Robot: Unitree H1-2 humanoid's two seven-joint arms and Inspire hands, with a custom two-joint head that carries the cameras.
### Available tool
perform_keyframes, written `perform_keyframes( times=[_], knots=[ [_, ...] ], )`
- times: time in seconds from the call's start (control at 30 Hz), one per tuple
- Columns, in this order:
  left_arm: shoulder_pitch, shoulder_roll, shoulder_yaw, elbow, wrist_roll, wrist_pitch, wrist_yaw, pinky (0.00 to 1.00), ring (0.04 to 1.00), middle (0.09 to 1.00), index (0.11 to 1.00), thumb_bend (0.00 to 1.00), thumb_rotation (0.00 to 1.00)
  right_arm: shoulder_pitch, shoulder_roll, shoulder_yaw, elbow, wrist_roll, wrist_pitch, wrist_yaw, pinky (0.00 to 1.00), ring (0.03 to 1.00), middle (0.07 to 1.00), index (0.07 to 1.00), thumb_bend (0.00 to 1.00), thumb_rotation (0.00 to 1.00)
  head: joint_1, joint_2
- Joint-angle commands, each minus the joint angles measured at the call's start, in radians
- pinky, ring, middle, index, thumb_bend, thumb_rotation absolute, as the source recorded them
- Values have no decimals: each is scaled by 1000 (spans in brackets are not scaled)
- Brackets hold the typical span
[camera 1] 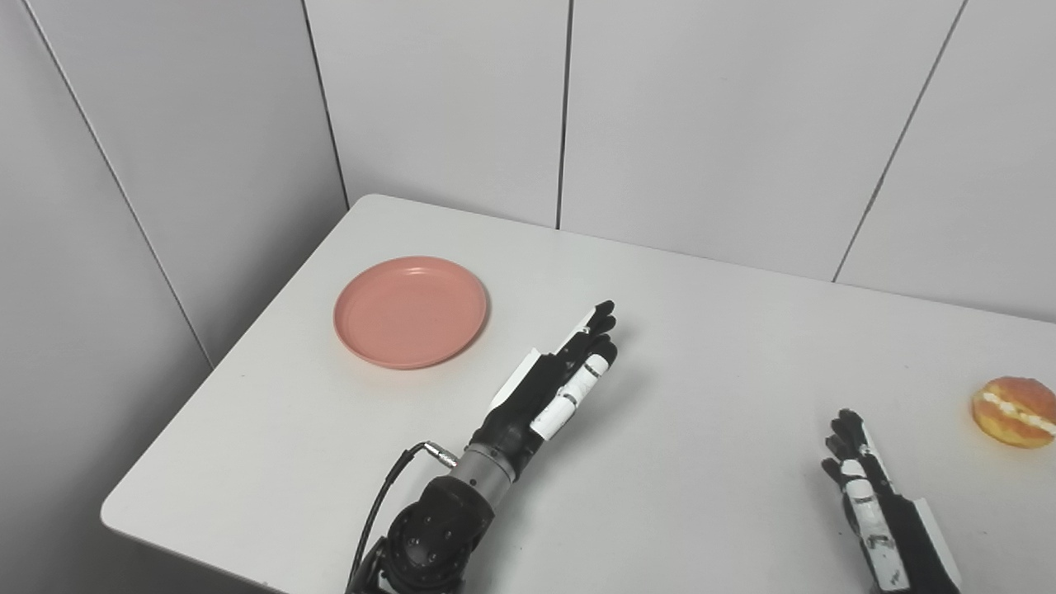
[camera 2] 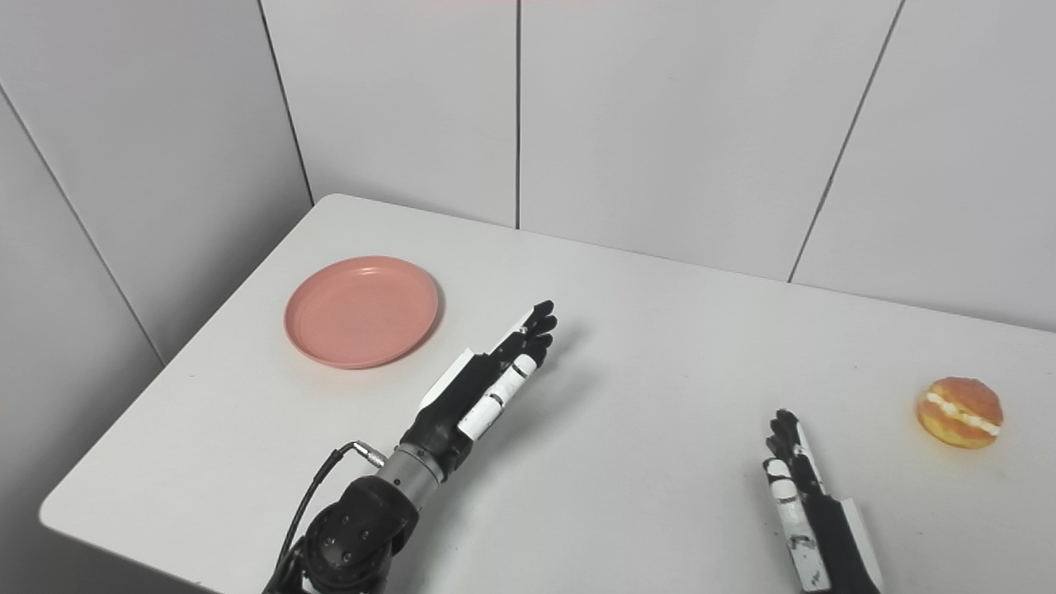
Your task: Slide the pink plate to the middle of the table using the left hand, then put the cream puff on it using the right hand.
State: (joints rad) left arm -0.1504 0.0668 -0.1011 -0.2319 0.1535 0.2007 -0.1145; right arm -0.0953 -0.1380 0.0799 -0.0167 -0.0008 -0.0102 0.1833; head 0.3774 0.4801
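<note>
A pink plate [camera 1: 410, 311] lies empty on the white table [camera 1: 709, 346] at the far left. A cream puff [camera 1: 1015, 411], golden with a white cream line, sits at the table's right edge. My left hand [camera 1: 561, 375] is open and empty, fingers stretched out, over the table to the right of the plate and apart from it. My right hand [camera 1: 870, 495] is open and empty near the front edge, to the left of the cream puff and apart from it.
Grey wall panels [camera 1: 676, 107] stand behind the table and along its left side. The table's left edge runs just past the plate. A black cable [camera 1: 388, 491] loops at my left wrist.
</note>
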Motion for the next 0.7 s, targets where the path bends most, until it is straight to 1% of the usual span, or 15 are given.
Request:
perform_keyframes(
  times=[0.0,0.13,0.2,0.37,0.47,0.53,0.57,0.67],
  knots=[
    [-48,11,24,-23,-4,-53,24,949,967,984,973,474,1000,-14,0,-1,4,0,10,-1,1000,1000,1000,1000,178,1000,2,0],
    [-81,17,70,-10,-31,-81,37,933,957,978,965,438,1000,-16,2,-2,9,1,12,-3,1000,1000,1000,1000,179,1000,1,-2],
    [-95,22,89,-5,-37,-87,43,928,959,974,965,428,1000,-17,1,-2,10,-1,15,-3,1000,1000,1000,1000,198,1000,1,-3],
    [-129,52,128,-4,-57,-75,39,945,969,981,975,461,1000,-15,4,-1,6,-10,15,-9,1000,1000,1000,1000,195,1000,-1,-4],
    [-149,77,155,12,-75,-86,37,972,979,987,979,493,1000,-13,5,-3,0,-8,23,-8,1000,1000,1000,1000,194,1000,-3,-4],
    [-163,98,175,25,-93,-93,36,982,984,993,985,497,1000,-11,7,-3,-6,-10,29,-10,1000,1000,1000,1000,200,1000,-2,-5],
    [-170,106,185,33,-102,-99,36,971,979,993,986,493,1000,-10,7,-3,-8,-10,30,-11,1000,1000,1000,1000,197,1000,-1,-4],
    [-186,117,218,46,-133,-99,42,973,975,992,985,482,1000,-10,8,-3,-8,-8,28,-10,1000,1000,1000,1000,198,1000,-1,-4]
  ],
)
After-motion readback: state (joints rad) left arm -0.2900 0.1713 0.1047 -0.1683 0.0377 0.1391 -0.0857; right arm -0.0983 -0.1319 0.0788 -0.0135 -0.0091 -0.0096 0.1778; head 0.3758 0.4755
